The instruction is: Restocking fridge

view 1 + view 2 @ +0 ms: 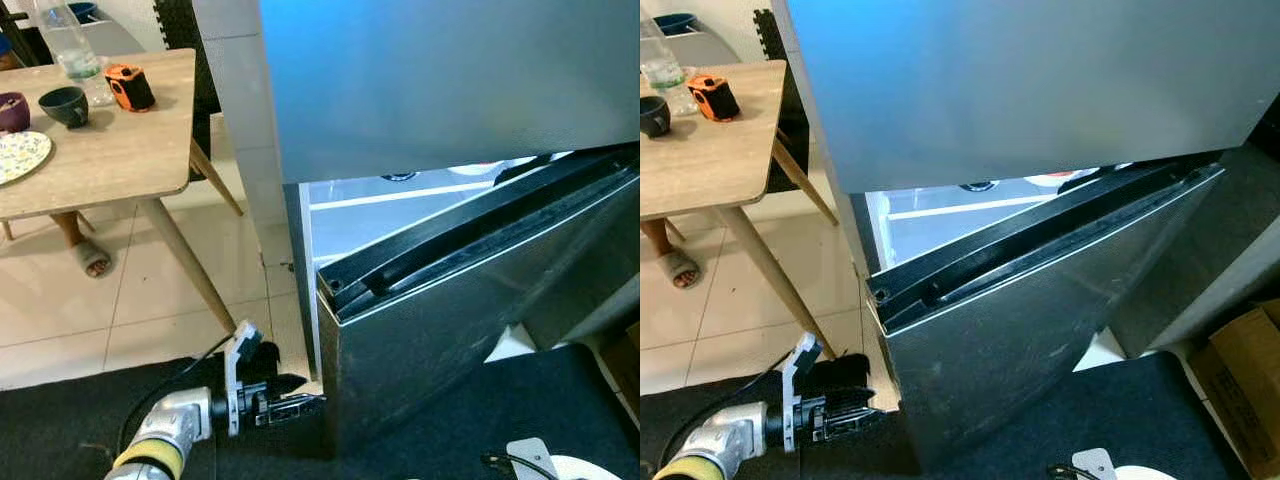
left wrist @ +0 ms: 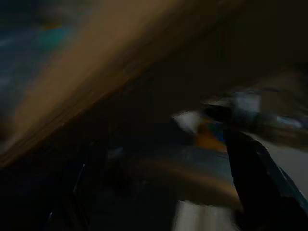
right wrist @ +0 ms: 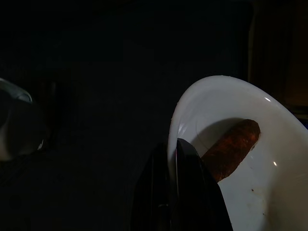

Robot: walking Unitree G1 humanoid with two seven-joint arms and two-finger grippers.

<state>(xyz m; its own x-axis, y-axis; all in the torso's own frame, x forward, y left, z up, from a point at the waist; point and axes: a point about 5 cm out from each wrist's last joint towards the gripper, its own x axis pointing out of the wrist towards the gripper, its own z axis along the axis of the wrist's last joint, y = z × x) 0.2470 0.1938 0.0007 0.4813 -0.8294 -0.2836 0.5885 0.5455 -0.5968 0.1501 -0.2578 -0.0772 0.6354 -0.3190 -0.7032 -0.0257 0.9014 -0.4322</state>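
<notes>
The fridge's lower door (image 1: 470, 310) stands ajar, and its lit white inside (image 1: 400, 210) shows behind the door's black seal. The upper door (image 1: 450, 70) is closed. My left gripper (image 1: 298, 400) is low at the left, right beside the open door's front corner. Its black fingers (image 2: 255, 183) are open and hold nothing. In the right wrist view, my right gripper (image 3: 172, 147) is shut on the rim of a white bowl (image 3: 269, 115). A brown sausage (image 3: 231, 147) lies in it. The bowl's rim (image 1: 1135, 472) also peeks in at the lower right.
A wooden table (image 1: 110, 150) stands at the left with a bottle (image 1: 70, 45), an orange gadget (image 1: 130, 87), a dark bowl (image 1: 65, 105) and a patterned plate (image 1: 15, 155). A foot in a slipper (image 1: 92, 260) is under it. A cardboard box (image 1: 1240, 380) sits at the right.
</notes>
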